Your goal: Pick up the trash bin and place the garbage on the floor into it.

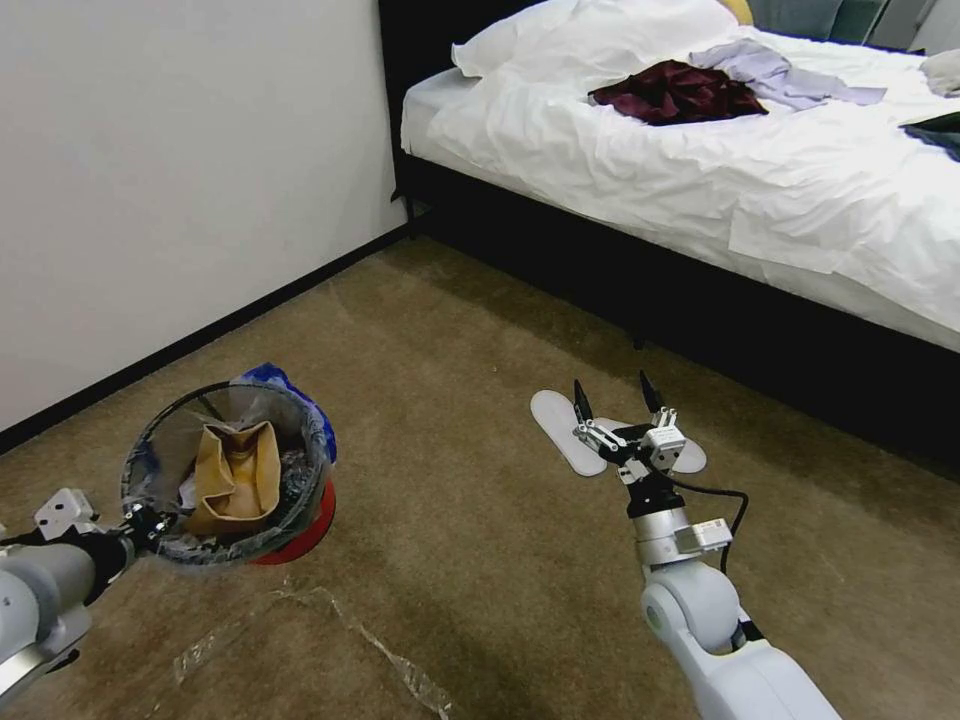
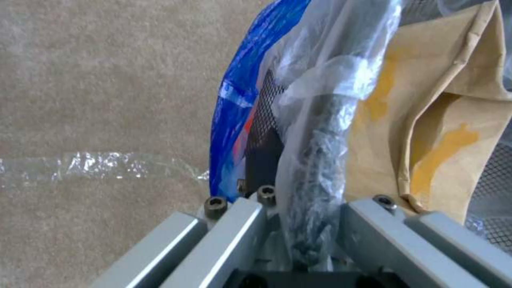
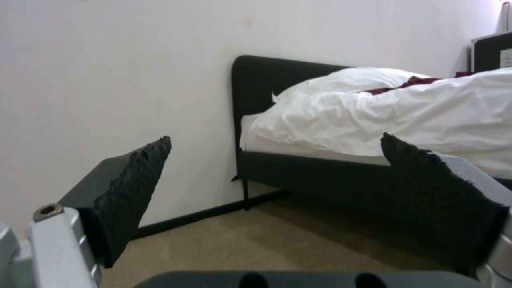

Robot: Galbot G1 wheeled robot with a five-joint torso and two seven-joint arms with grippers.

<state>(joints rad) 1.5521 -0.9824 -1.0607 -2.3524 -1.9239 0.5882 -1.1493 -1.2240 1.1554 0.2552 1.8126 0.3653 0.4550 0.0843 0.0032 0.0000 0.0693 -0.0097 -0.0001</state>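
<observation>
Over the floor (image 1: 480, 560), left hand (image 1: 140, 522) is clamped on the trash bin (image 1: 228, 470) rim; right hand (image 1: 618, 400) hovers wide open, holding nothing.

The trash bin (image 1: 300, 535) is red-orange with a thin black rim and black mesh walls, lined in clear plastic with a vivid blue edge (image 2: 240, 92), and a tan-brown paper bag (image 1: 235, 475) stained yellow sits inside. The floor (image 1: 470, 330) is beige-brown carpet crossed by shiny clear tape (image 1: 390, 660), with a pair of pale grey-white slippers (image 1: 565, 430) lying on it. The bed (image 1: 700, 190) has white sheets over a black frame, with a dark maroon garment (image 1: 675, 92) and a pale lavender one (image 1: 770, 75); the wall (image 1: 170, 170) is off-white with a black skirting.
</observation>
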